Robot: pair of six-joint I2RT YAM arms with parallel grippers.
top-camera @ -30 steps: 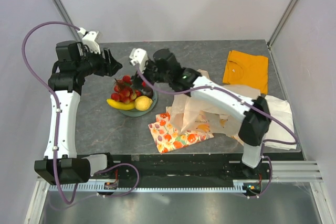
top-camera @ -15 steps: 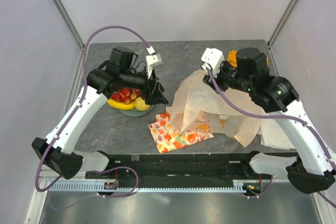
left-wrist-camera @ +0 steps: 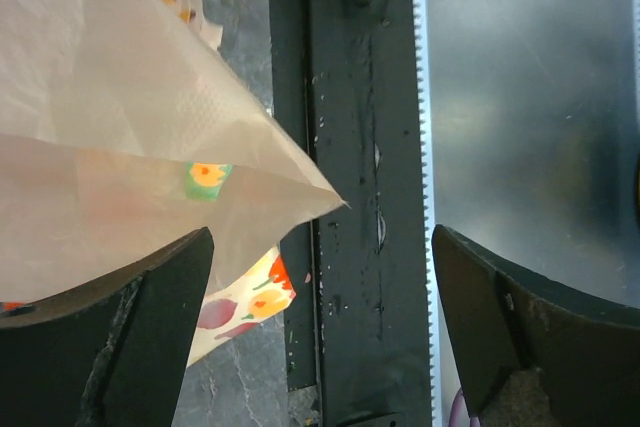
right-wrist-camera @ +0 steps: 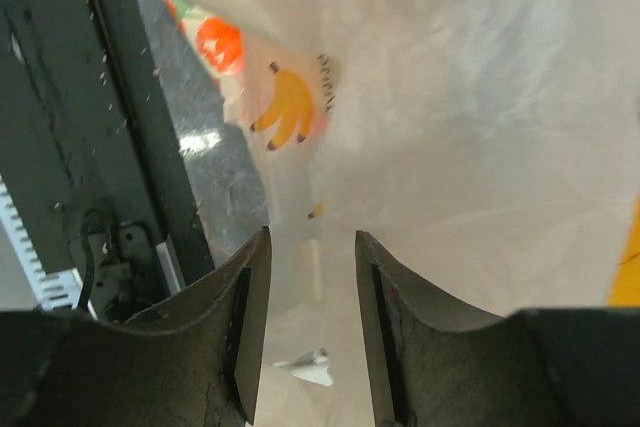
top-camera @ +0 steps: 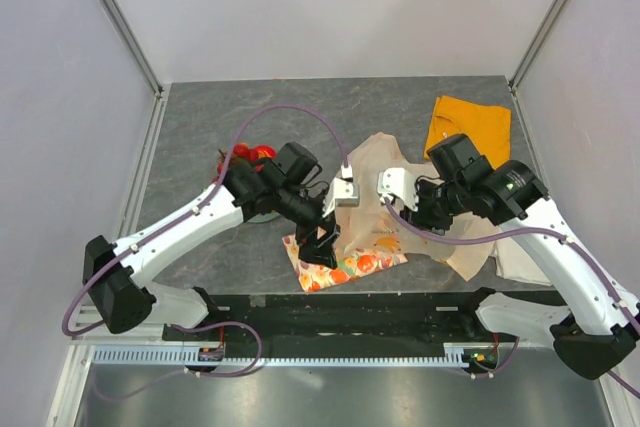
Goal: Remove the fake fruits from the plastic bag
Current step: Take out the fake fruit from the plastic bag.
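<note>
The plastic bag (top-camera: 372, 162) lies crumpled on the bench (top-camera: 200, 117), its near edge overlapping a fruit-patterned cloth (top-camera: 345, 267). The left claw (left-wrist-camera: 320, 247) hangs at the bag's near-left corner, spread wide and gripping nothing. The right claw (right-wrist-camera: 312, 237) hovers over the bag's middle, parted only narrowly, with film showing in the gap and no grip evident. Red fake fruits (top-camera: 255, 153) peek out behind the left arm, outside the bag.

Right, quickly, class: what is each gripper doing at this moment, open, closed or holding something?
Left gripper: wide open, holding nothing.
Right gripper: narrowly open over the plastic bag, nothing clamped.
</note>
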